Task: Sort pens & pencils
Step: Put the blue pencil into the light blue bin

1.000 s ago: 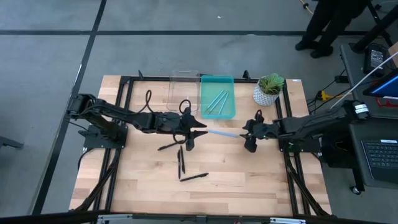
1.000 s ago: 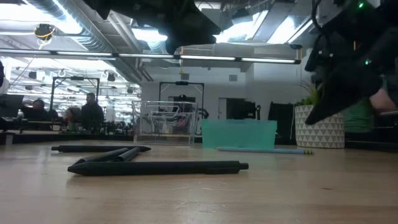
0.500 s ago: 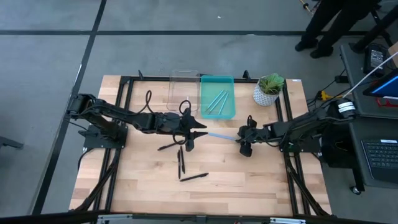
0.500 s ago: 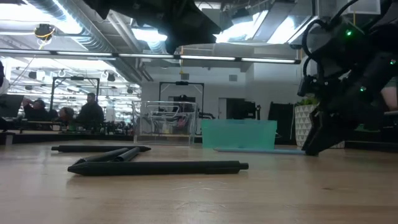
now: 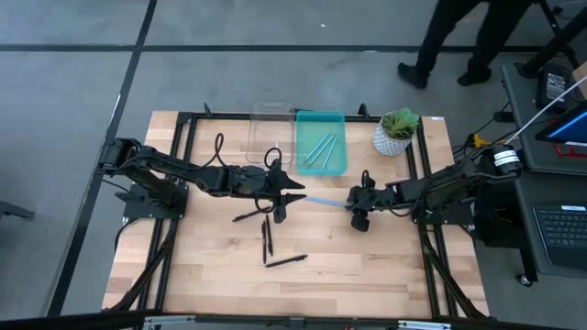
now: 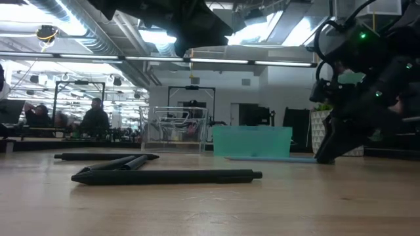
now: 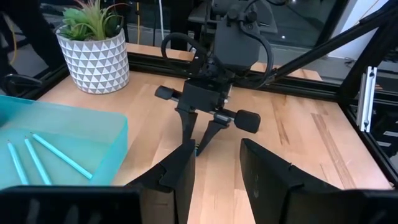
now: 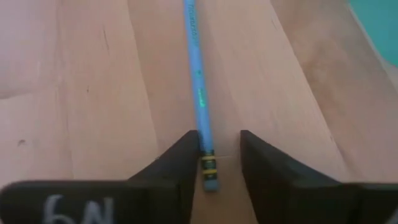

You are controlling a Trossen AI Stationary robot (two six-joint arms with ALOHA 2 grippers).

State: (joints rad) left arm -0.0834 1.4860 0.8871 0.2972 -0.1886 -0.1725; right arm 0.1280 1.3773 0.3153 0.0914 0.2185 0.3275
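A light blue pencil [image 5: 326,200] lies flat on the wooden table between the two grippers. My right gripper [image 5: 352,204] is open and low at the table, its fingers on either side of the pencil's eraser end [image 8: 208,168]. My left gripper [image 5: 290,192] is open and hovers near the pencil's other end, facing the right gripper [image 7: 200,127]. Four black pens [image 5: 267,236] lie on the table near the left gripper. A teal tray [image 5: 323,165] holds several teal pencils, and a clear tray [image 5: 271,117] stands beside it. My right gripper comes along the pencil from the table's right, slanting down, with the eraser end [image 8: 209,177] between its open fingers. The pencil lies flat on the table, close to one finger [image 8: 183,155]. I cannot tell whether that finger touches it.
A potted plant [image 5: 395,131] stands at the far right of the table, beyond the right arm. A black frame rail [image 5: 188,124] runs round the table. A person [image 5: 449,37] walks on the floor past the far edge. Bare wood shows toward the near edge.
My right gripper has moved toward the table's left, along the pencil to its eraser end, and has come down to the table top. The person beyond the table has stepped to the left. The pencil, the pens and my left arm have kept still.
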